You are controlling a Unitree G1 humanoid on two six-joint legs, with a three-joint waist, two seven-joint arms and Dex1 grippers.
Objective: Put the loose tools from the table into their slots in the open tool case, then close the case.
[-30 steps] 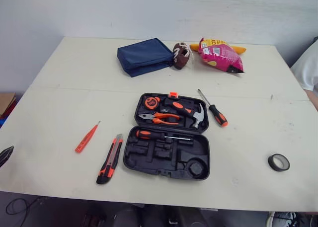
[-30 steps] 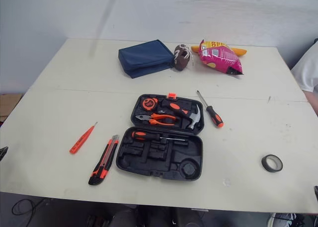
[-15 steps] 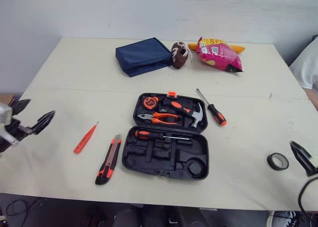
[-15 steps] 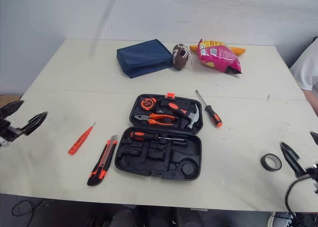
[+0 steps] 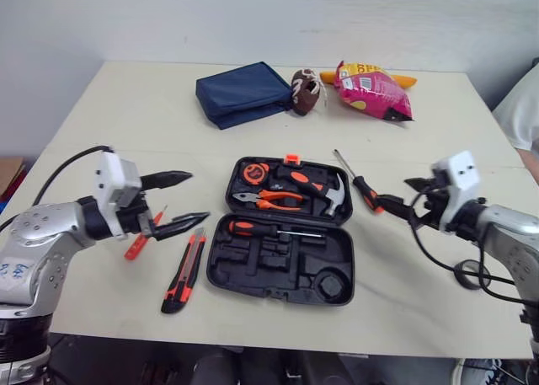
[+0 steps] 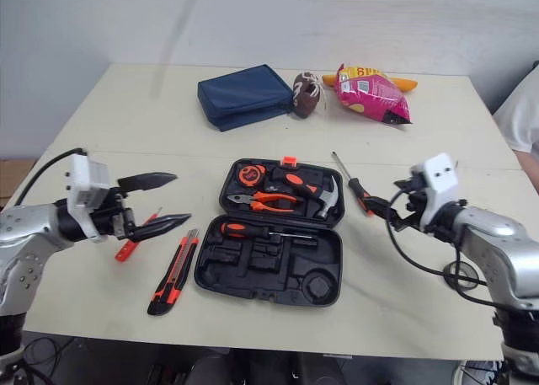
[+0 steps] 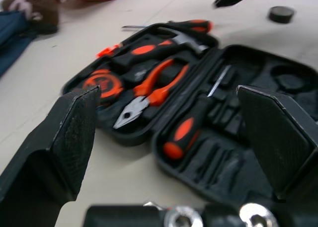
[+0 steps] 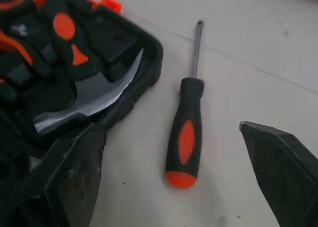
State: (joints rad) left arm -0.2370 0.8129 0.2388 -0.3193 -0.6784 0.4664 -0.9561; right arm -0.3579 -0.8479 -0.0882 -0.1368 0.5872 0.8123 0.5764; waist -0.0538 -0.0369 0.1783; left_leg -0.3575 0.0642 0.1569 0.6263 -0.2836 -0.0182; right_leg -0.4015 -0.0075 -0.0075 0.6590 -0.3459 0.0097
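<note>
The black tool case (image 5: 282, 263) lies open mid-table, holding a tape measure (image 5: 257, 173), pliers (image 5: 271, 201), a hammer (image 5: 320, 189) and one screwdriver (image 5: 269, 229). Loose on the table are an orange tester screwdriver (image 5: 135, 246), a utility knife (image 5: 185, 271), a black-and-orange screwdriver (image 8: 183, 142) and a black tape roll (image 5: 467, 274). My left gripper (image 5: 181, 201) hovers open just left of the case, above the tester and the knife's tip. My right gripper (image 5: 406, 195) is open beside the loose screwdriver's handle, right of the case.
At the back of the table (image 5: 101, 115) lie a blue pouch (image 5: 244, 93), a small toy football (image 5: 305, 92) and a pink snack bag (image 5: 370, 90). A person's white sleeve (image 5: 518, 115) shows at the right edge. The table's front edge runs just below the case.
Both arms have swung in from the table's sides toward the case. The left gripper now hangs over the tester, the right one beside the loose screwdriver. The tools lie as before.
</note>
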